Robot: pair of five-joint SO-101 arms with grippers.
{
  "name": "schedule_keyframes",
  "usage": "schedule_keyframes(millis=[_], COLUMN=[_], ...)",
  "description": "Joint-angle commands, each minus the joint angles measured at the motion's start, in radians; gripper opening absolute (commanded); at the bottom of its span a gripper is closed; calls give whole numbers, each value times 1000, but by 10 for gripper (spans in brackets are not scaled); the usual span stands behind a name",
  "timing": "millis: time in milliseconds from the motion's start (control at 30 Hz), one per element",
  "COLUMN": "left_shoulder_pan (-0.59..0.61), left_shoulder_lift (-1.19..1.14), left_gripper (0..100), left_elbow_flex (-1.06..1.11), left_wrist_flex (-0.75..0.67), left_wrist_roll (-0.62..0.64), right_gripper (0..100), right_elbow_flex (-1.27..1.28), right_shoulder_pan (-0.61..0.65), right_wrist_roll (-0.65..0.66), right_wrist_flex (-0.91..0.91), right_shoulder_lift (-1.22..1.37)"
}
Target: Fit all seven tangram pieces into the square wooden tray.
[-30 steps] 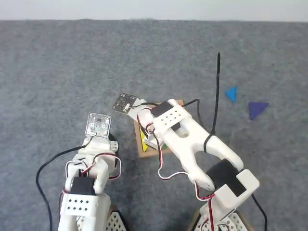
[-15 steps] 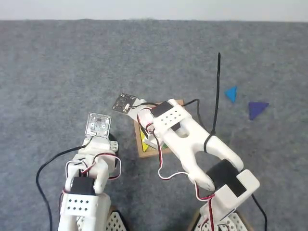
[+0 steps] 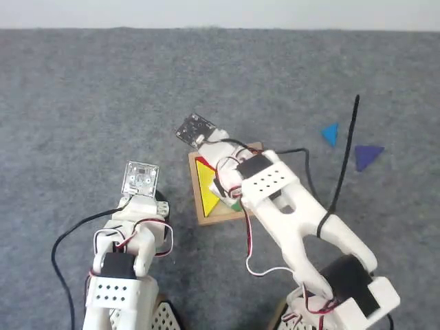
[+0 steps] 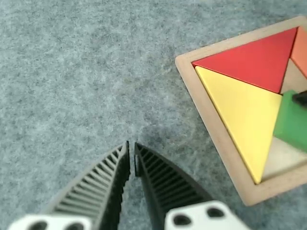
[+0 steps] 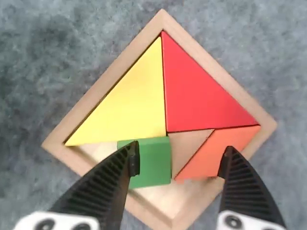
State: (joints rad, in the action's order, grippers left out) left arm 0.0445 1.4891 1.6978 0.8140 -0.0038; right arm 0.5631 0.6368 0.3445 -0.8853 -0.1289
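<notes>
Square wooden tray (image 3: pixel 206 218) (image 5: pixel 106 82) (image 4: pixel 218 129) sits on grey felt-like table cover (image 3: pixel 82 89), mid-table, under the right arm (image 3: pixel 289 206). In tray: large yellow triangle (image 3: pixel 205 187) (image 5: pixel 129 110) (image 4: pixel 244 115) fills the 9 o'clock side in high view, and large red triangle (image 3: pixel 205 163) (image 5: pixel 196 96) (image 4: pixel 254 60) fills the 12 o'clock side. Their long sides lie along the tray walls and they touch each other along one short edge. Orange piece (image 5: pixel 216 148) (image 4: pixel 300 48) sits against the red triangle's other short edge, partly hidden by a finger, shape unclear. Green square block (image 5: pixel 151 163) (image 4: pixel 290 124) (image 3: pixel 236 205) is touching the yellow triangle's short edge, toward the tray's 5 o'clock side. Can't tell if it lies flat. Bare wood floor shows between green and orange and along the near walls. Right gripper (image 5: pixel 178 158) is above the tray with jaws spread wide. One finger overlaps the green block's edge, the other is over the orange piece; nothing gripped. Left gripper (image 4: pixel 132 146) has jaws closed together, empty, over bare cover, with the tray at about 2 o'clock from the left arm (image 3: pixel 130 254). Outside the tray: small light-blue triangle (image 3: pixel 331 133) at 2 o'clock from the tray, dark purple triangle (image 3: pixel 366 155) at 3 o'clock, near each other, well apart from the tray.
</notes>
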Motion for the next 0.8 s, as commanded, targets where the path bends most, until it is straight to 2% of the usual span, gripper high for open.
schedule_keyframes(millis=[0,500,633,767], left_shoulder_pan=[3,3,3,3], left_shoulder_lift=[12,12,12,12], left_gripper=[14,14,14,14], left_elbow_flex=[-8,-8,-8,-8], left_wrist_flex=[2,2,2,2], left_wrist_roll=[6,6,6,6], right_gripper=[259,259,259,260], right_elbow_flex=[-2,-2,-2,-2], right_shoulder_pan=[-15,-19,-22,-70], right_wrist_roll=[-21,40,34,12], right_wrist_flex=[59,28,22,-50], right_shoulder_lift=[-8,147,104,-77])
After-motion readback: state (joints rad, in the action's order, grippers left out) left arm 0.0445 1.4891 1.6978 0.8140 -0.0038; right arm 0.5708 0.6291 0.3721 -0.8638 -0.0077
